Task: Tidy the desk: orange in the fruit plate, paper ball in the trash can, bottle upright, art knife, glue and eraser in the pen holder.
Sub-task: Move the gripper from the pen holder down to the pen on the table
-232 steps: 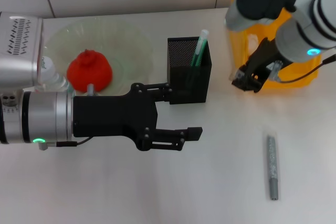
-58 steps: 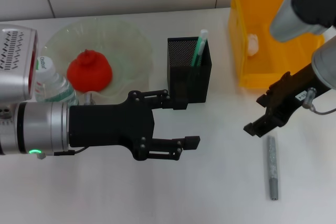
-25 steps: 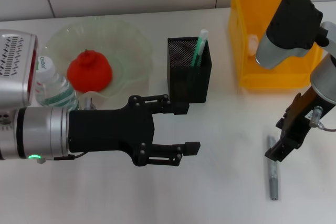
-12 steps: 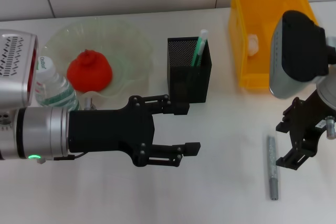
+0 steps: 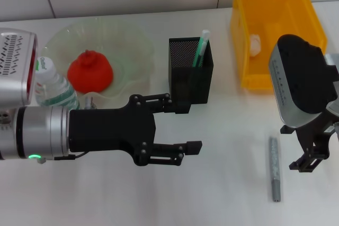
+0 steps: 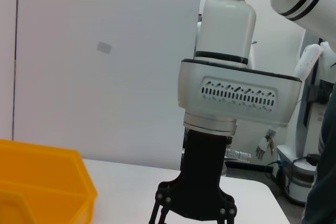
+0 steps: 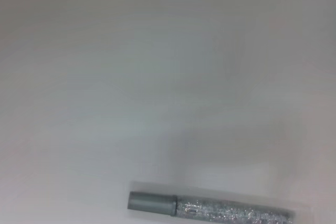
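Since the earlier frame, swung down from beside the yellow bin [image 5: 275, 30] to the desk's near right: right gripper [image 5: 312, 154], fingers spread, empty. Just beside it toward the robot's left, art knife [image 5: 274, 169] (long axis running near-to-far). Left gripper [image 5: 177, 128] open, well apart.
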